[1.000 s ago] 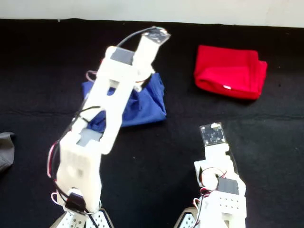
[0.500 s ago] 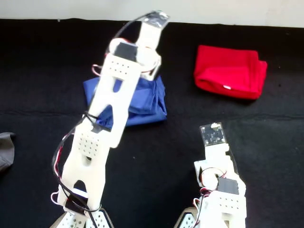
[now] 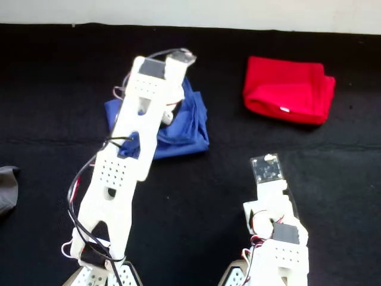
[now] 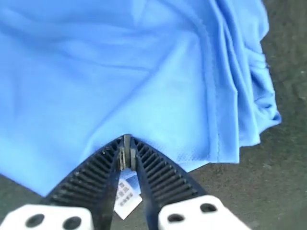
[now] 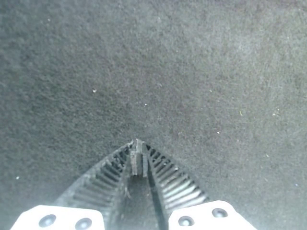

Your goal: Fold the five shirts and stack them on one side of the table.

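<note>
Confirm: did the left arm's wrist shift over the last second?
Yes. The left arm's wrist drew down and left in the high view, farther from the red shirt.

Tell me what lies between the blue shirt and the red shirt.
Nothing but bare black table between the blue shirt and the red shirt; the high view shows that stretch.

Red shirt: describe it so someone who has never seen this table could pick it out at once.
Start from the black table in the high view and go to its far right part. The red shirt lies there folded, alone; the blue shirt to its left is rumpled under the left arm.
</note>
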You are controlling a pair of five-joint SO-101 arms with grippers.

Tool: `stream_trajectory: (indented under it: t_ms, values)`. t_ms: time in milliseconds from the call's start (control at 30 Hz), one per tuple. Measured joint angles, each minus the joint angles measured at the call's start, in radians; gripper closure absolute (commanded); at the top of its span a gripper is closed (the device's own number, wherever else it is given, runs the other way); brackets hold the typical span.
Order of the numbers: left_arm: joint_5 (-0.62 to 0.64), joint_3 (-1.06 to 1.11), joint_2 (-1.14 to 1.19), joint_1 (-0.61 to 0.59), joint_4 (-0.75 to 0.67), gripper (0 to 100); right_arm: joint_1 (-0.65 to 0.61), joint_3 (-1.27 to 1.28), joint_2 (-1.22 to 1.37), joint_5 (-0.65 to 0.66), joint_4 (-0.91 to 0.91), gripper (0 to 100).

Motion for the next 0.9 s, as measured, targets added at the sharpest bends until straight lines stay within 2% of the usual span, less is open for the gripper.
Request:
stream_trajectory:
  t_ms: [333, 467, 600, 800, 900]
  values:
    - [0.0, 0.014, 0.002, 0.287, 0.011, 99, 0.0, 0.0, 0.0, 0.0, 0.0, 99.2]
    - [0.0, 0.046, -0.038, 0.336, 0.011, 99, 0.0, 0.0, 0.0, 0.0, 0.0, 99.2]
    - [0.0, 0.049, -0.126, 0.296, 0.011, 99, 0.0, 0.0, 0.0, 0.0, 0.0, 99.2]
    - [0.0, 0.049, -0.181, 0.12, 0.006, 99, 0.0, 0.0, 0.0, 0.0, 0.0, 99.2]
    - [0.0, 0.049, -0.15, 0.048, -0.08, 99, 0.0, 0.0, 0.0, 0.0, 0.0, 99.2]
